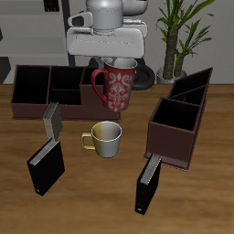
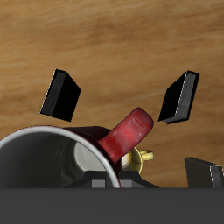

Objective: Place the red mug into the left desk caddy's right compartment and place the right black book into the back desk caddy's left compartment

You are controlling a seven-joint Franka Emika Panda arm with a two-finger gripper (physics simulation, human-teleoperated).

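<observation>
My gripper [image 1: 119, 62] is shut on the rim of the red mug [image 1: 117, 88] with a white pattern and holds it in the air beside the end of the back desk caddy [image 1: 50, 89]. In the wrist view the mug's rim [image 2: 39, 162] and red handle [image 2: 128, 136] fill the foreground. The left desk caddy [image 1: 181, 123], dark brown, stands apart from the mug on the table's other side. The right black book [image 1: 46, 166] stands upright before the back caddy and also shows in the wrist view [image 2: 179, 96].
A white mug with a yellow handle [image 1: 105, 137] sits on the table below the held mug. A second black book [image 1: 146, 187] stands near the front edge, before the left caddy, and shows in the wrist view [image 2: 61, 94]. A potted plant [image 1: 178, 32] stands behind.
</observation>
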